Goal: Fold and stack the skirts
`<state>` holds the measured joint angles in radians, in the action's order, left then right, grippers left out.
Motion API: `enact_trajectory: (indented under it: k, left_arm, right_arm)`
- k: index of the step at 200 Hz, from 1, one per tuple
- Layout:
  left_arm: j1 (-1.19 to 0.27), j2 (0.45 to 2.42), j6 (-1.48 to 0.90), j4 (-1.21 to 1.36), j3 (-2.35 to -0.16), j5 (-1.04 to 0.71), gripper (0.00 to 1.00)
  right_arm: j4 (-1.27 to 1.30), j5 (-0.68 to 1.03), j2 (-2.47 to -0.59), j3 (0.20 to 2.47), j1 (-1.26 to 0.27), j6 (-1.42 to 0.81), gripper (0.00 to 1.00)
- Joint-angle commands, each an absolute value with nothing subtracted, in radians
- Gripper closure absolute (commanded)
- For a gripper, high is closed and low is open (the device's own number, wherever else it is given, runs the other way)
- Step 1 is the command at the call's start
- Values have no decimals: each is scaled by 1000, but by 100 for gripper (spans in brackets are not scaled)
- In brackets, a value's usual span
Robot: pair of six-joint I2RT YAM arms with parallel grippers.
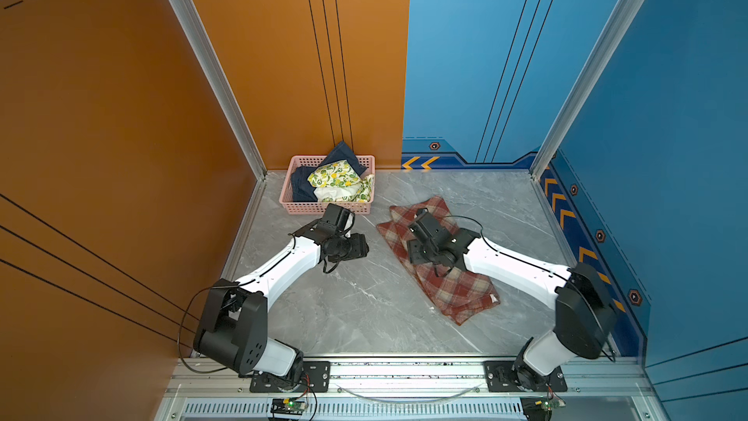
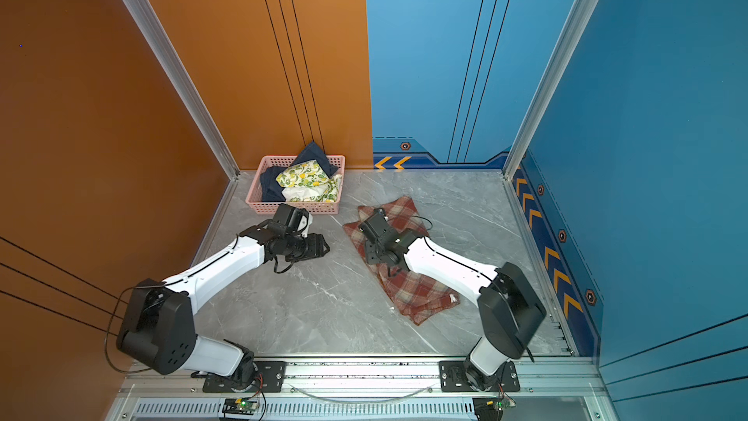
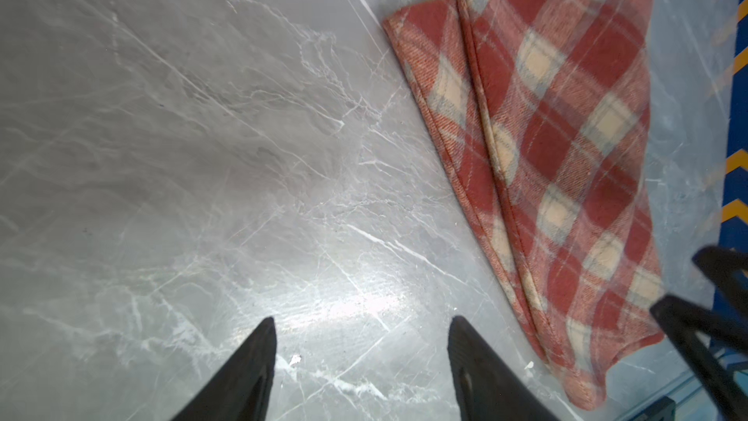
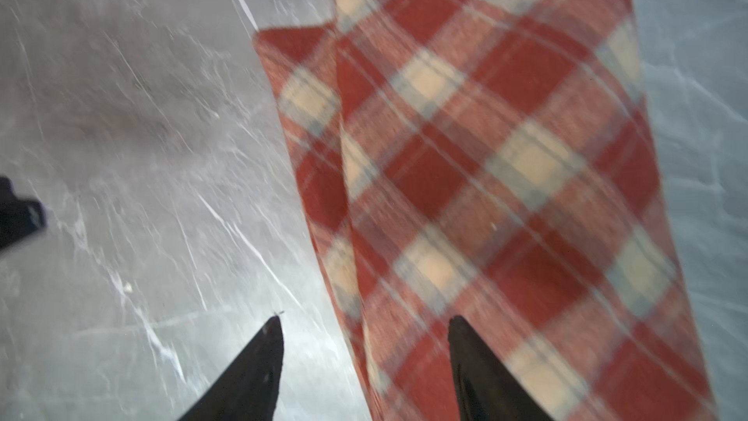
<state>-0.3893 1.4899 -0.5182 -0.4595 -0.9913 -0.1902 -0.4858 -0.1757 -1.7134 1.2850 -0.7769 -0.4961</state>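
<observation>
Basket: pink perforated plastic (image 1: 324,207), rectangular, at the upper left corner of the tabletop in both top views.
Denim skirt: dark blue and crumpled (image 1: 301,187), in the basket's left part, with one corner poking above the back rim.
Lemon skirt: thin white cloth with a yellow-lemon and green-leaf print (image 1: 336,180), bunched on the denim in the basket's right part.
Left claw: black tapered fingers standing apart with nothing between them (image 3: 362,319), over bare tabletop, below the basket and left of the plaid cloth in both top views.
Tabletop: glossy grey slab with white marble veins (image 1: 364,309).
Plaid skirt: woolly, rust-red and cream (image 1: 453,289), folded into a long flat band at centre right of the tabletop. Its long axis runs from upper left to lower right, and a small white tag sits at the lower right end.
Right claw: fingers apart, gripping nothing (image 4: 366,317), one tip above the plaid's edge and the other above the tabletop.
Wrist views only: the left wrist view shows a stitched hem and a narrower under-layer along the fold. The right wrist view is blurred.
Top views only: the basket's contents and the tag.
</observation>
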Motion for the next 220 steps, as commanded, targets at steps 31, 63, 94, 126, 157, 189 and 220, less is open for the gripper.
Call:
enact_trajectory:
  k: [31,63,94,126,157,189,220]
  left_arm:
    - [-410,1576,-568,-392,-1060,-145,40]
    - [-414,1624,-581,-366,-1082,-145,44]
    - [-426,1685,-606,-326,-1108,-140,46]
    - [-438,1771,-635,-264,-1139,-138,50]
    - [-454,1848,-647,-209,-1172,-116,54]
    - [-462,1906,-646,-198,-1212,-97,55]
    - [-459,1937,-653,-138,-1225,-98,56]
  right_arm:
    - [-429,-174,-2042,1569,-730,-336,41]
    - [-427,-210,-2150,1646,-716,-277,49]
    - [-421,-231,-2176,1654,-708,-259,51]
    - [-398,-233,-2193,1643,-709,-259,56]
    - [-390,-223,-2209,1645,-675,-262,60]
    - [-383,-215,-2210,1640,-663,-257,67]
    - [-365,-183,-2206,1623,-657,-248,76]
